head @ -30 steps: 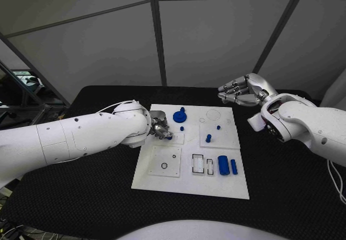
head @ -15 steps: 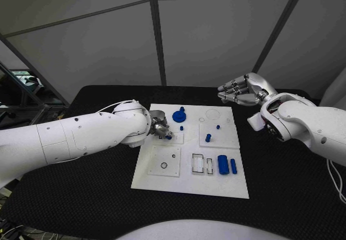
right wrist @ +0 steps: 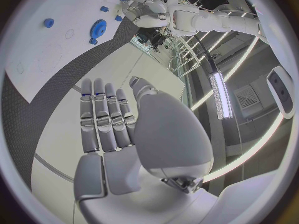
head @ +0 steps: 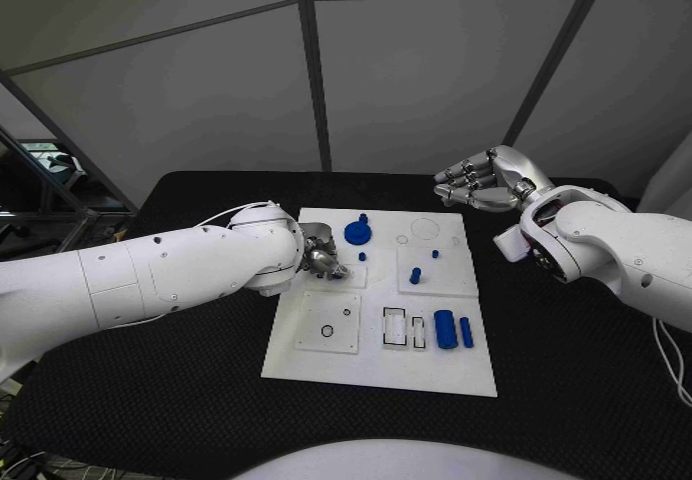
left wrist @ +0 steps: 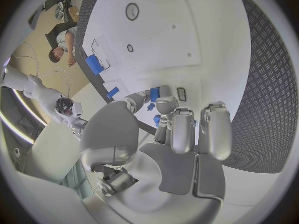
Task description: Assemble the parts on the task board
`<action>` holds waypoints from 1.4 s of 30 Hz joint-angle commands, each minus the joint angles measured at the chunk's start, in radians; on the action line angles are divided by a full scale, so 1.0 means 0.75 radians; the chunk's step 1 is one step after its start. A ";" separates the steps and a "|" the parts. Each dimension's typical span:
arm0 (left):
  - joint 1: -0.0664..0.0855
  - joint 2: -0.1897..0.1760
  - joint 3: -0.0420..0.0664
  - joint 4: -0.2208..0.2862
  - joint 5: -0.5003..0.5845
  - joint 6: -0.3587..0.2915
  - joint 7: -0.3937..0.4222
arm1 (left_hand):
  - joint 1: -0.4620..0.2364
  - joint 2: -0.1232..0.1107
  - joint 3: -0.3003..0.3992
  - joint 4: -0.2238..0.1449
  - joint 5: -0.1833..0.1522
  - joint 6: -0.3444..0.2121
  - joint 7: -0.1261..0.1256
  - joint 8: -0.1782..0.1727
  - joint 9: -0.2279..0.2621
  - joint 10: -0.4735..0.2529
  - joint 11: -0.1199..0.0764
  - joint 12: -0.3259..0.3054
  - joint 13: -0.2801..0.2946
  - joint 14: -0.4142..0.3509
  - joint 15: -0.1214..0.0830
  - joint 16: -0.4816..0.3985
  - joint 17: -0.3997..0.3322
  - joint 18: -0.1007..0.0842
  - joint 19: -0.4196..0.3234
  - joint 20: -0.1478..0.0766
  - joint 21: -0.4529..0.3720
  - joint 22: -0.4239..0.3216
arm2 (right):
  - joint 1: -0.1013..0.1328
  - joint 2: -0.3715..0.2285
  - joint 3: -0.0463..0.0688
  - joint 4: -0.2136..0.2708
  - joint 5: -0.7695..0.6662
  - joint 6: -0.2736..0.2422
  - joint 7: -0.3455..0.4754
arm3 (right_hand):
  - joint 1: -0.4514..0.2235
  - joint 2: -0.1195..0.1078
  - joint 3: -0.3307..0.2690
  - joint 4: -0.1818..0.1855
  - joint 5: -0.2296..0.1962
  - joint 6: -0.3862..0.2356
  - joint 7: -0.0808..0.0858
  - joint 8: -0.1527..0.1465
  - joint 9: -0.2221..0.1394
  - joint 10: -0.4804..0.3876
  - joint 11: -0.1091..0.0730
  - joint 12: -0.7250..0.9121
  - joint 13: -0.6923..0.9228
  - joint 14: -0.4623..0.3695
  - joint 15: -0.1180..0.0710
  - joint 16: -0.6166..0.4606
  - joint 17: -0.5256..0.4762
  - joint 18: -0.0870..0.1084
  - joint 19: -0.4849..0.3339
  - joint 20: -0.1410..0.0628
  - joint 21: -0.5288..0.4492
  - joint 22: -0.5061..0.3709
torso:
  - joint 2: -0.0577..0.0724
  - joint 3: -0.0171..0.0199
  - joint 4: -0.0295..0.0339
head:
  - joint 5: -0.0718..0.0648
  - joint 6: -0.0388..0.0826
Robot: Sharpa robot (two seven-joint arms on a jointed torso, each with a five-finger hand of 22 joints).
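Note:
The white task board (head: 378, 370) lies mid-table. My left hand (head: 320, 258) hovers low over its left middle, and in the left wrist view its fingertips (left wrist: 163, 104) pinch a small blue piece (left wrist: 154, 94). A blue gear (head: 358, 233) stands behind the hand, and a short blue peg (head: 415, 274) stands to its right. A thick blue cylinder (head: 446, 330) and a thin blue bar (head: 466, 332) lie at the board's front right. My right hand (head: 490, 180) is raised over the table's back right, holding nothing, its fingers (right wrist: 102, 117) stretched side by side.
A small black ring (head: 329, 331) sits on the square plate at the board's front left. Two outlined slots (head: 395, 327) lie beside the cylinder. A circle outline (head: 426, 229) marks the back right of the board. Black table (head: 173, 400) surrounds the board.
My left hand has shifted slightly over the board; the blue piece that showed under its fingers in the head view is now covered by them. The right hand has not moved.

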 commanded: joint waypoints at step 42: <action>0.014 0.031 0.001 -0.077 0.071 0.053 -0.008 | -0.069 0.016 -0.220 0.102 -0.003 0.028 0.005 -0.016 -0.015 -0.004 0.004 0.021 -0.003 0.080 -0.006 -0.008 0.149 -0.012 0.010 -0.001 0.007 0.047 | 0.002 0.006 0.001 -0.007 -0.002 0.020 -0.001 | -0.030 0.002 -0.015 0.004 0.009 -0.009 0.002 -0.005 0.001 -0.012 0.006 -0.007 0.000 -0.008 0.007 -0.005 -0.009 0.003 0.009 0.004 -0.020 -0.010 | 0.000 -0.0006 0.0014 | -0.006 -0.002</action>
